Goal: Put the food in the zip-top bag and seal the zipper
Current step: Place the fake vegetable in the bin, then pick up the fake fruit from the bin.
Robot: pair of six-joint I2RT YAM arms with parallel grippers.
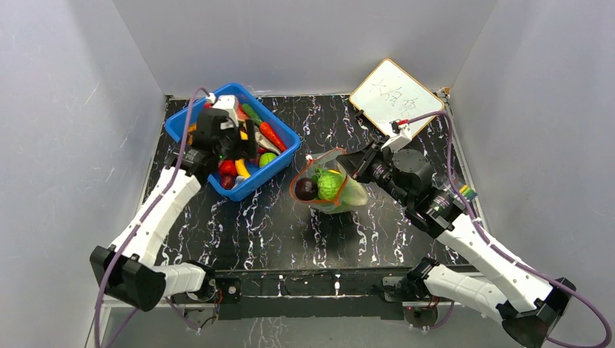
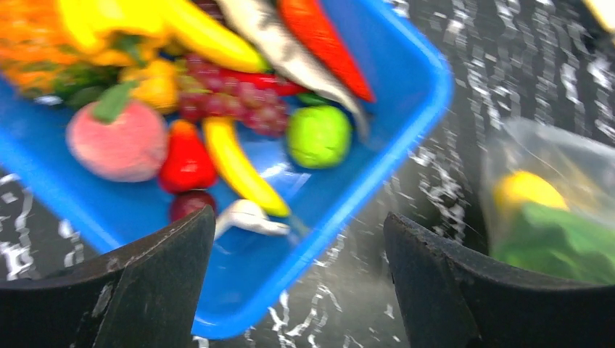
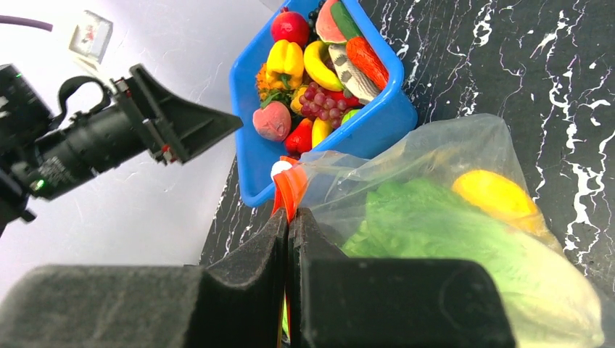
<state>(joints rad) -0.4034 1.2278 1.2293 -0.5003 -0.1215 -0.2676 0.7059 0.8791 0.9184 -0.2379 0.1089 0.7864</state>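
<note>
BAG HELD OPEN: The right end effector (image 3: 288,217), its fingers pressed together, pinches the zipper (image 3: 290,185) at one corner of the zip-top bag (image 1: 330,190). The bag is over the tabletop (image 1: 246,225), just to the right of the blue bin (image 1: 286,156), with its mouth gaping. A green lettuce (image 3: 435,225), a dark plum (image 1: 305,189) and a yellow piece (image 3: 493,192) are already inside.

The left end effector (image 2: 297,225), fingers spread wide and holding nothing, hovers above the blue bin's near right corner. A green lime (image 2: 318,135) and a banana (image 2: 236,167) lie there among the remaining food.

The toys look light, hard and glossy, so they would likely slip under an off-centre squeeze. The round lime seems best taken squarely across its middle, the banana across its narrow width. The bag is thin, limp film that would probably sag shut if released. The stiffer zipper strip looks like the only sound place to hold it.
</note>
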